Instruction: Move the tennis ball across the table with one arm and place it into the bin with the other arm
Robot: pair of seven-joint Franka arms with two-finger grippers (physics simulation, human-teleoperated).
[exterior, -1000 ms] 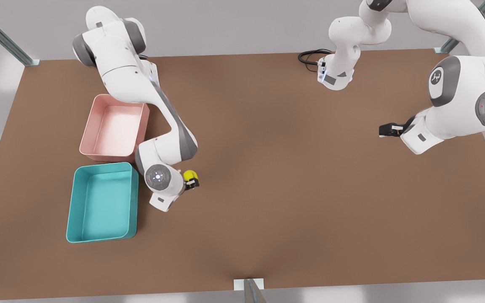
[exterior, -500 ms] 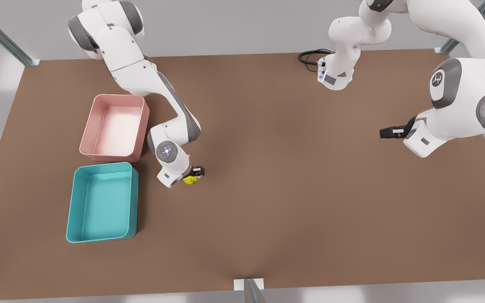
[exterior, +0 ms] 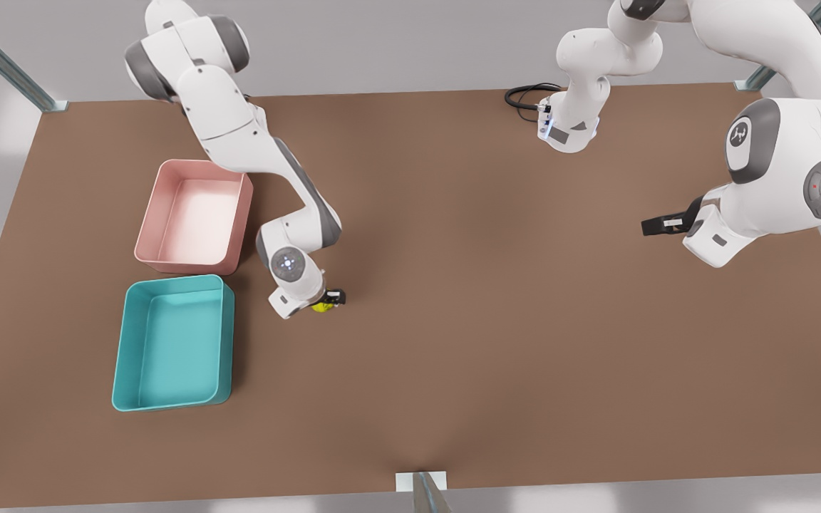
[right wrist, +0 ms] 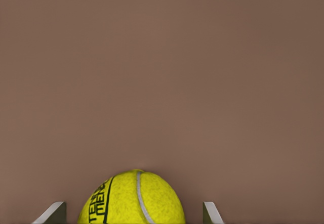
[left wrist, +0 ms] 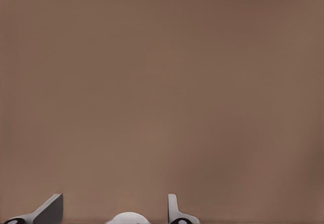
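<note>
Since the tennis ball (exterior: 322, 307) is light, fuzzy and a little springy, you can expect it to grip well between the pads but roll off at a nudge. Take it across its widest part, square on, so it cannot squirt out.

Starting at the left of the front view, the pink bin (exterior: 189, 268) sits above the teal bin (exterior: 120, 342), both with nothing in them. Just right of the bins, low on the brown table (exterior: 489, 320), the right gripper (exterior: 332, 299) stands over the ball, which rests on the table left of centre. Far over at the right of the frame, the left gripper (exterior: 651, 226) waits above bare table, well apart from the ball.

From the front view you cannot judge the jaws, because the wrist hides most of the ball. The right wrist view settles it: both fingers (right wrist: 56, 211) flank the ball with a gap on each side, so the jaws are wide and not yet closed on it. It also shows the seam and black lettering. The left wrist view shows that gripper's fingers (left wrist: 50, 209) spread wide with nothing between them.
</note>
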